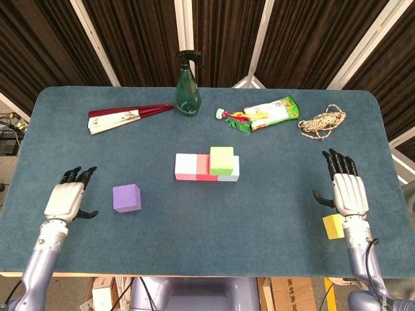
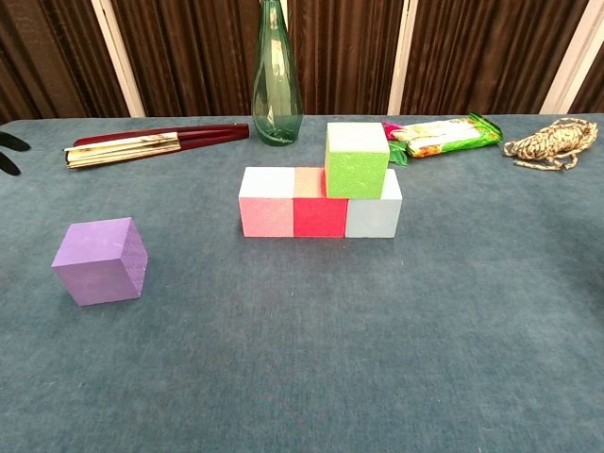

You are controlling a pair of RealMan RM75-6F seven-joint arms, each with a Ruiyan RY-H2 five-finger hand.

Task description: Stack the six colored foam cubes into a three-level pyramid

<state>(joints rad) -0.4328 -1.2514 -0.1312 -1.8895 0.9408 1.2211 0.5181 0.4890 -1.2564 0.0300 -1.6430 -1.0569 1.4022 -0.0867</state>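
The left hand (image 1: 65,200) is hovering over the table's (image 1: 194,214) left side with its fingers spread and nothing in them; in the chest view only its dark fingertips (image 2: 11,142) are showing at the left edge. Just to its right a purple cube (image 1: 126,197) is sitting alone on the cloth. Farther back a folded fan (image 1: 126,116) is lying beside a green spray bottle (image 1: 188,84). Near the middle, a pink cube (image 1: 185,166), a red cube (image 1: 203,168) and a pale blue cube (image 2: 374,209) are standing in a touching row, with a green cube (image 1: 221,160) resting on top over the red and blue ones. Behind them a snack packet (image 1: 271,111) and a coil of rope (image 1: 322,122) are lying. At the right the right hand (image 1: 349,192) is hanging open, fingers spread, above a yellow cube (image 1: 333,225) that is peeking out beside its wrist at the table's near edge.
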